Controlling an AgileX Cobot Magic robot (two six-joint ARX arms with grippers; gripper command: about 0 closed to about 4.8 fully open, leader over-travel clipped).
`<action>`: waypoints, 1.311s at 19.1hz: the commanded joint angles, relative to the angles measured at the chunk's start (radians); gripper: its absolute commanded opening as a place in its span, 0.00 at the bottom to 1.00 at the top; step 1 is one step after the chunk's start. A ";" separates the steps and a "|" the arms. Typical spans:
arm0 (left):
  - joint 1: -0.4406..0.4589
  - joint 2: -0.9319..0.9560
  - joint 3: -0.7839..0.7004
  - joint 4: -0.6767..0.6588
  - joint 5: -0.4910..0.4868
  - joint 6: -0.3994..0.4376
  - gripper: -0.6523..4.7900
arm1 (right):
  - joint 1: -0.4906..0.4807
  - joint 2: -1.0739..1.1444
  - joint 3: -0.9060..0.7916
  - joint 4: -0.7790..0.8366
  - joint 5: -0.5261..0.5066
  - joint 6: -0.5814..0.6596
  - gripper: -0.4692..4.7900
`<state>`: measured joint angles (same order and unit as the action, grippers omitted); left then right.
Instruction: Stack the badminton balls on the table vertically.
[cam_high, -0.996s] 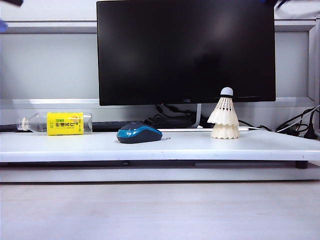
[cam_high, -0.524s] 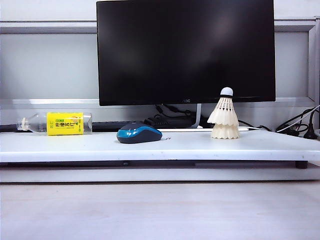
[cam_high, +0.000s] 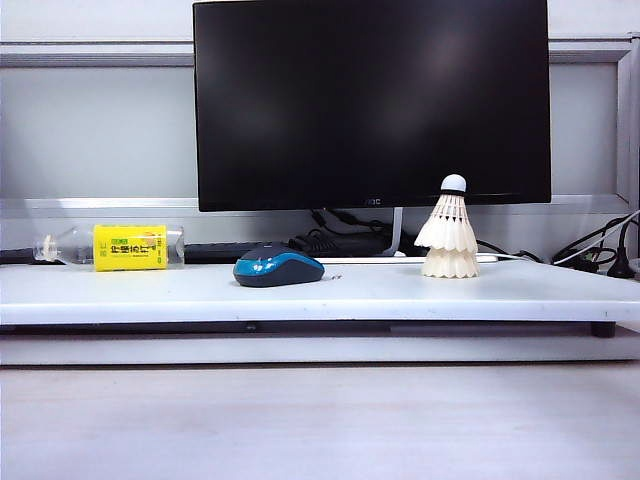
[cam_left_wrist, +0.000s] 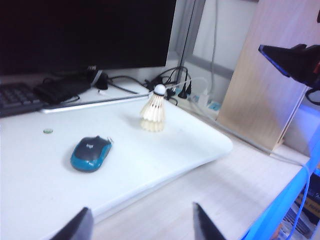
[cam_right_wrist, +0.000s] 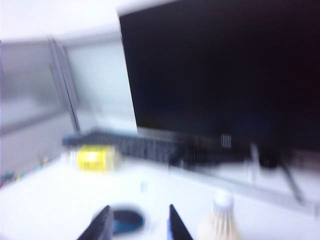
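Left pincer is standing with fingers spread wide, holding nothing, raised above the surface. Right pincer is standing with fingers parted, gripping nothing, its view blurred. Neither arm is showing in the exterior view.

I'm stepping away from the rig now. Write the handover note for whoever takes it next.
Left gripper: open, empty, held up off the table, clear of the stack.
Right gripper: empty, fingers apart, also raised; its view is blurred.
Shuttlecocks: one nested on the other, corks up, standing on the white table in front of the monitor, to the right of the mouse.
Done: the stack stands, nothing touching it.
Left: nothing visible; only confirm the stack stays up.
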<state>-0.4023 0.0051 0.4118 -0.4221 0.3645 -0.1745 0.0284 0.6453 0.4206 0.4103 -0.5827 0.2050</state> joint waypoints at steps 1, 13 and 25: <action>0.000 -0.004 -0.058 0.090 -0.127 -0.023 0.61 | 0.001 -0.008 0.003 -0.150 0.022 -0.018 0.28; 0.000 -0.004 -0.308 0.283 -0.243 -0.069 0.24 | 0.002 -0.085 -0.194 -0.140 0.233 -0.080 0.08; 0.000 -0.004 -0.355 0.297 -0.297 0.035 0.11 | 0.002 -0.278 -0.353 -0.174 0.386 -0.049 0.08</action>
<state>-0.4023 0.0044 0.0566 -0.1383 0.0673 -0.1627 0.0292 0.3668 0.0738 0.2333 -0.2020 0.1528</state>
